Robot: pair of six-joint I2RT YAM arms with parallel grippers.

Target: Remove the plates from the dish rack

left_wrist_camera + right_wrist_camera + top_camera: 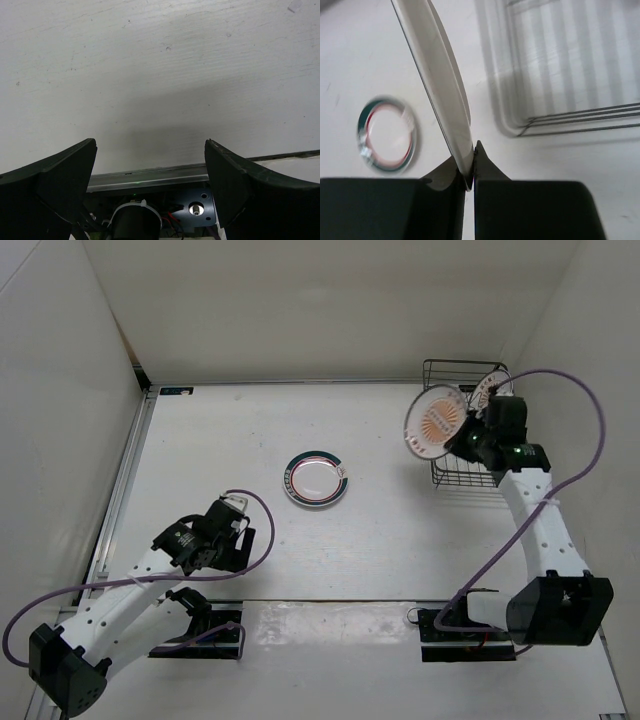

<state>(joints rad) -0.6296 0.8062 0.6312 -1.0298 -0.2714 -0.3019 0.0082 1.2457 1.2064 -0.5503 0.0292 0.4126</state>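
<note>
My right gripper is shut on the rim of a white plate with an orange sunburst centre, held on edge in the air just left of the black wire dish rack. In the right wrist view this plate shows edge-on, pinched between my fingers. Another sunburst plate still stands in the rack at its far end. The white plate with the green-and-red rim lies flat on the table's middle, also seen as the ringed plate. My left gripper stands open, holding nothing, near the front left.
White walls close in the table on the left, back and right. A metal rail runs along the left edge. Purple cables loop from both arms. The rack's wires lie right of the held plate.
</note>
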